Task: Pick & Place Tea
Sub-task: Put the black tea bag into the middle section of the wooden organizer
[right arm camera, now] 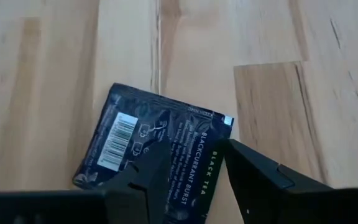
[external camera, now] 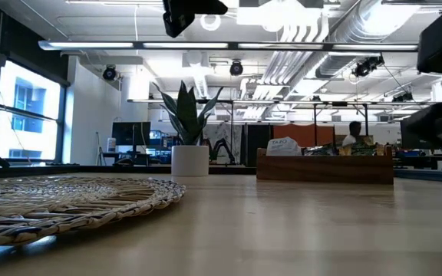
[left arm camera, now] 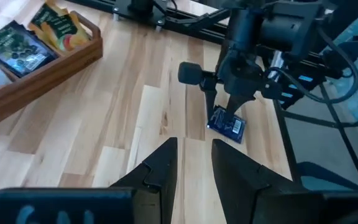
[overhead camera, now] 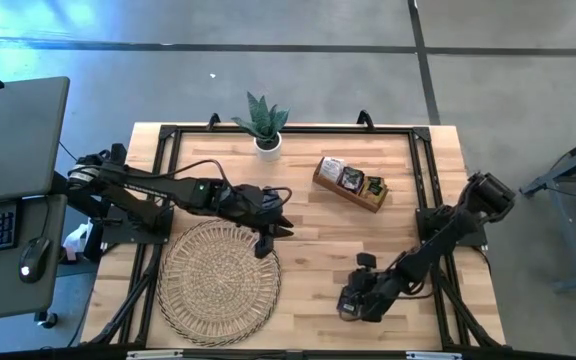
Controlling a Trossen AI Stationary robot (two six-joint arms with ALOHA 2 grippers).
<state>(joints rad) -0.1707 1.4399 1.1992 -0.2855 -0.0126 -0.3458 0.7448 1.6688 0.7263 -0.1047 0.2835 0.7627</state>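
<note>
A dark blue tea sachet lies flat on the bare wood at the table's near right, its printed side up. My right gripper stands open right over it, pointing steeply down, with a finger over each half; the left wrist view shows this gripper at the sachet's far edge. My left gripper hangs open and empty in mid-air over the far right rim of the woven mat. More sachets lie in the wooden tray. My right gripper comes at the sachet from above with its fingers spread. I cannot tell whether its fingertips touch the sachet's upper face. The sachet rests flat on the table.
A potted plant stands at the far edge, left of the tray. The mat covers the near left of the table. Bare wood lies between the mat, the tray and the right arm. Black frame rails run along the table's sides.
</note>
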